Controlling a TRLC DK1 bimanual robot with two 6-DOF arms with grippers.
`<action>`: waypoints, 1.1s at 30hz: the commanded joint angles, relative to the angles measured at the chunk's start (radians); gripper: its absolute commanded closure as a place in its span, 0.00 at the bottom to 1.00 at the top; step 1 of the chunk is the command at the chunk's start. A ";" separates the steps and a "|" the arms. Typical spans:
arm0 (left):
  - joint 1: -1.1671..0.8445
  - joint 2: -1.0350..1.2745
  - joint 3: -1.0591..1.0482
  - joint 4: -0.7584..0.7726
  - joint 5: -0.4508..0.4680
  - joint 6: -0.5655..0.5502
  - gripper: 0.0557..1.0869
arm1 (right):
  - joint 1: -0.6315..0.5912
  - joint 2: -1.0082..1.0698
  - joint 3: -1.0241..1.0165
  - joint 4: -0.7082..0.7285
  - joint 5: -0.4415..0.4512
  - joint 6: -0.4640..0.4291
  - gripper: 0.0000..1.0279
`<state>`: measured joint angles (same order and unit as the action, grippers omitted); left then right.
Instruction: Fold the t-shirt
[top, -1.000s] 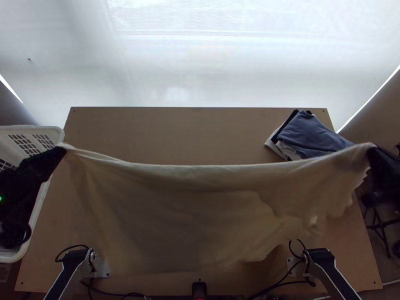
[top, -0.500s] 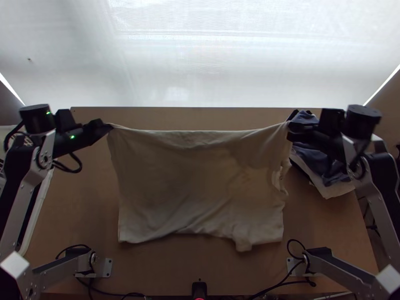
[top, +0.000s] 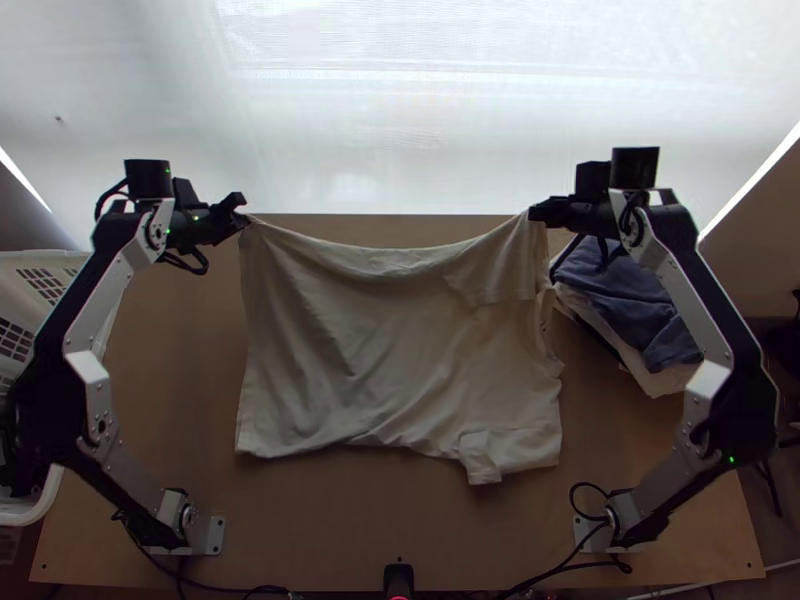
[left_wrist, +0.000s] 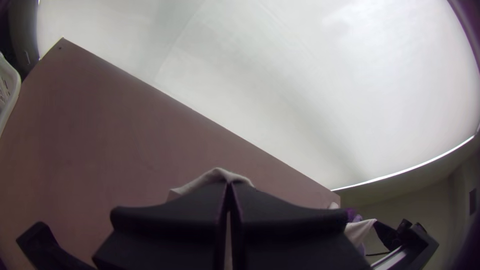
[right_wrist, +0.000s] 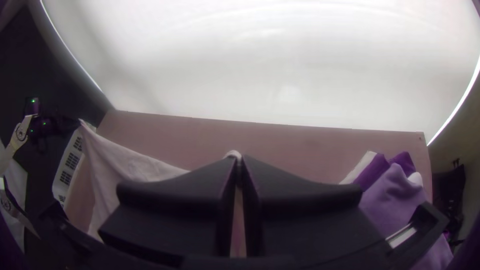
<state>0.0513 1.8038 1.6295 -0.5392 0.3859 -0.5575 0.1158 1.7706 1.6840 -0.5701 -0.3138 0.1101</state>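
Clockwise around the tabletop (top: 330, 520), a white basket (top: 60, 258) stood at nine. At eleven, the left gripper (top: 242, 214) had its jaws closed on one far corner of the t-shirt (top: 380, 335), cloth poking past the tips. The shirt sagged between both grippers, spread and creased toward six. At one, the right gripper (top: 533, 213) pinched the other far corner; folded clothes (top: 628, 285) lay at two.
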 joint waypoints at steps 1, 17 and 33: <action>0.001 0.210 0.158 -0.001 -0.117 -0.016 0.97 | -0.002 0.179 0.140 -0.005 -0.001 -0.012 0.97; 0.010 0.285 0.250 -0.176 -0.116 -0.004 0.04 | 0.044 0.142 0.180 -0.171 0.012 0.000 0.03; -0.001 -0.250 -0.175 -0.369 -0.027 0.309 0.05 | -0.197 -0.378 -0.609 -0.657 -0.153 -0.173 0.10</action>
<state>0.0582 1.7271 1.6131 -0.8597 0.3397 -0.3325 0.0357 1.5463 1.3842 -1.0649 -0.4435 0.0448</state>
